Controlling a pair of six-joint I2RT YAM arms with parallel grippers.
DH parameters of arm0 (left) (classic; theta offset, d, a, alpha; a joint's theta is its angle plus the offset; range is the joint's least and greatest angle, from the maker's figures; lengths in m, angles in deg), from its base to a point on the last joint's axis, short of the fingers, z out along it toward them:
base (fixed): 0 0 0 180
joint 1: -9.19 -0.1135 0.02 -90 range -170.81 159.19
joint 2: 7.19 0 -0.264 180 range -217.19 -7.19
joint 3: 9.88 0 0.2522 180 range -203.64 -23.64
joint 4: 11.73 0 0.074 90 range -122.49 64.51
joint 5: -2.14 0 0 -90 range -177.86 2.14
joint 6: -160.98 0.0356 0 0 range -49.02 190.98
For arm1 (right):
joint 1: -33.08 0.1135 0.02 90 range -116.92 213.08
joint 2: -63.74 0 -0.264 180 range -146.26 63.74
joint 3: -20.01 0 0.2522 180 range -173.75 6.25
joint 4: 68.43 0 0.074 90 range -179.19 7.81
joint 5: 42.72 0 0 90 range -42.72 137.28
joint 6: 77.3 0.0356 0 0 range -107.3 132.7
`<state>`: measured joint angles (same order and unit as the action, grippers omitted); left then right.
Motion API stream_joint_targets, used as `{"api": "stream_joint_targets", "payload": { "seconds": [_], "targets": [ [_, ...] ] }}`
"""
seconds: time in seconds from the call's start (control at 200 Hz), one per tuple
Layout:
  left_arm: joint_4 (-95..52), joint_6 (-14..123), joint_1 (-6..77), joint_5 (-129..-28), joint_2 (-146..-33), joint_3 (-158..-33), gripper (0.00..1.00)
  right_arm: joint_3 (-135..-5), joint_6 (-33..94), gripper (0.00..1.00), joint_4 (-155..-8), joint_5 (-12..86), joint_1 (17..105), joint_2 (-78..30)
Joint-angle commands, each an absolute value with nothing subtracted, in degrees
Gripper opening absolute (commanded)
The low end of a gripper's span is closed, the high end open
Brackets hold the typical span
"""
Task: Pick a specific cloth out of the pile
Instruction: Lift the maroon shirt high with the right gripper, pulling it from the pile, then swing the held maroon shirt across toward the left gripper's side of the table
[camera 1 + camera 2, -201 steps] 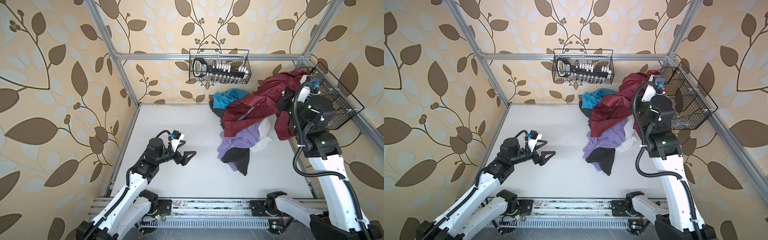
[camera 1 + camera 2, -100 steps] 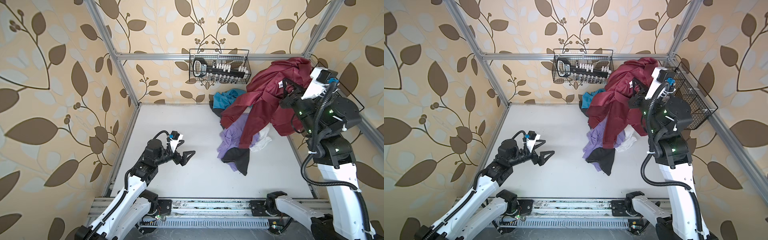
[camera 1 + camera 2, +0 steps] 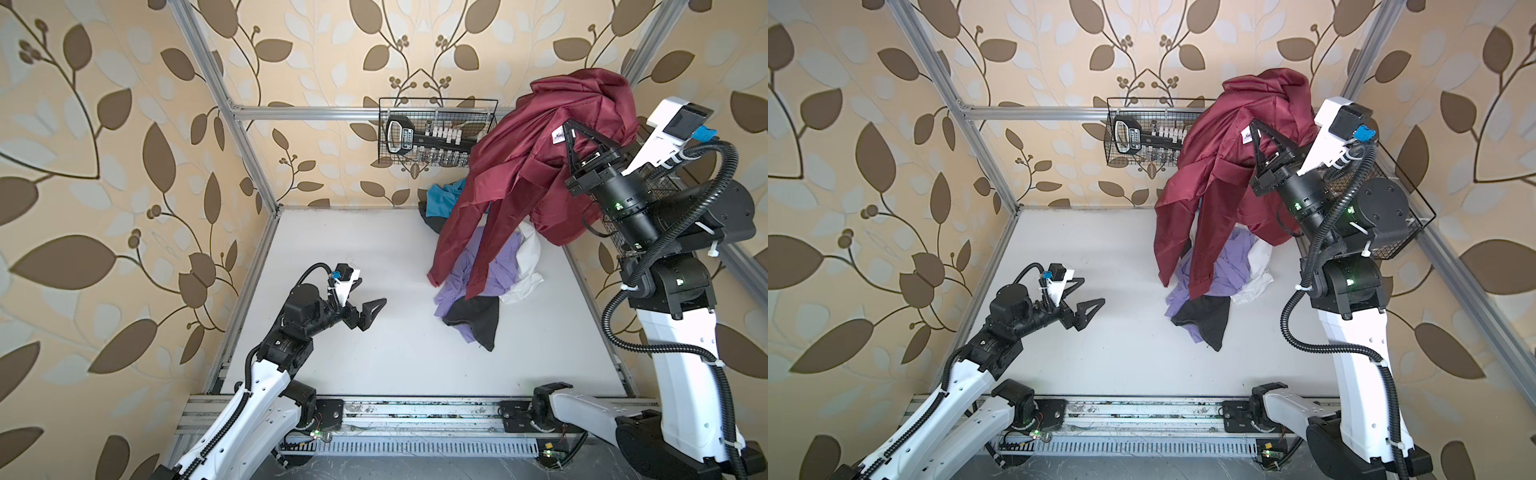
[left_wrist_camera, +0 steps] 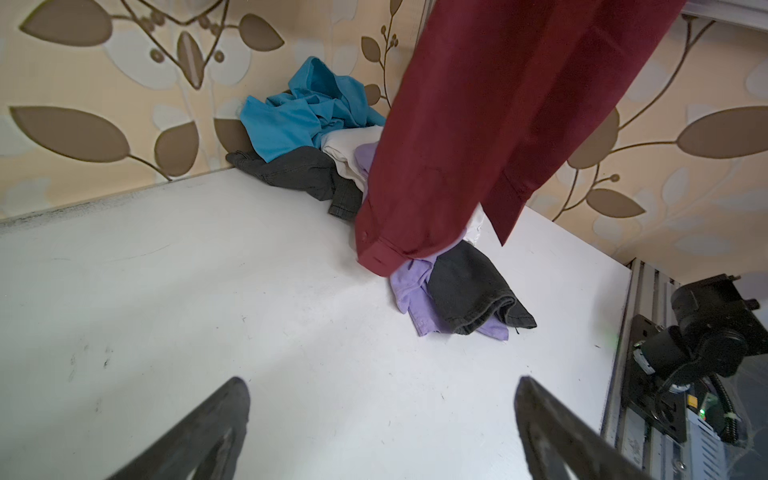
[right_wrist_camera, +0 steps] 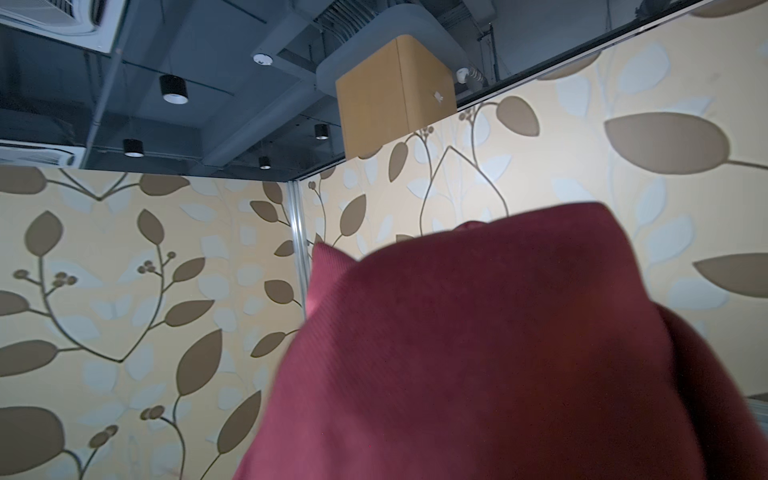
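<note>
Right pincer [image 3: 570, 124], high in the upper right of both top views, is gripping the cloth [image 3: 519, 174] beside its small white label [image 3: 557, 138], jaws closed on a fold of the maroon fabric. From that hold the cloth is hanging with its long axis running down and toward the frame's centre, its two sleeves [image 3: 451, 237] trailing lowest. Those sleeves are dangling over the pile [image 3: 494, 270], which is lying on the surface [image 3: 353, 249] toward the back right corner. In the left wrist view a cuff [image 4: 382, 253] is overlapping the lavender garment [image 4: 409, 286], and whether it is touching cannot be told. Left pincer [image 3: 368, 293], jaws spread wide and empty, is hovering at lower left of centre, well apart from both cloth and pile. By my judgement the right arm is doing the carrying, and the coming move is depending on getting the sleeves clear of the heap, upward or sideways away from it.
</note>
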<state>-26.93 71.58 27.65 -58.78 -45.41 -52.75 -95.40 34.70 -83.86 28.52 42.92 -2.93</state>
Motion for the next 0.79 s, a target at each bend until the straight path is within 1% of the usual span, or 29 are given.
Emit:
{"api": "stream_joint_targets", "payload": {
  "seconds": [0.0, 0.07, 0.175, 0.28, 0.375, 0.54, 0.69, 0.79],
  "targets": [
    [-24.53, 70.94, 28.18, -60.34, -43.96, -52.38, 0.99, -95.14, 39.17, 0.00, -76.87, 23.47, 44.37, -4.14],
    [-24.31, 71.04, 28.21, -60.52, -43.35, -51.97, 0.99, -92.90, 39.04, 0.00, -75.53, 23.50, 46.61, -4.75],
    [-23.91, 71.05, 28.26, -60.85, -42.55, -51.59, 0.99, -90.94, 36.04, 0.00, -75.85, 25.46, 53.17, -7.09],
    [-23.75, 70.93, 28.26, -61.57, -42.00, -51.26, 0.99, -91.67, 29.90, 0.00, -77.48, 29.92, 61.59, -11.06],
    [-23.57, 70.85, 28.26, -61.93, -41.65, -51.15, 0.99, -95.06, 28.30, 0.00, -77.97, 30.74, 66.68, -16.51],
    [-23.21, 70.86, 28.26, -62.02, -41.38, -50.89, 0.99, -105.96, 27.44, 0.00, -79.11, 30.34, 72.43, -28.27],
    [-22.52, 70.98, 28.26, -61.67, -40.99, -50.54, 0.99, -119.72, 26.85, 0.00, -81.28, 30.18, 73.93, -39.74],
    [-22.17, 70.99, 28.35, -61.37, -40.94, -50.38, 0.99, -130.32, 23.38, 0.00, -83.82, 33.04, 73.78, -47.57]
  ]
}}
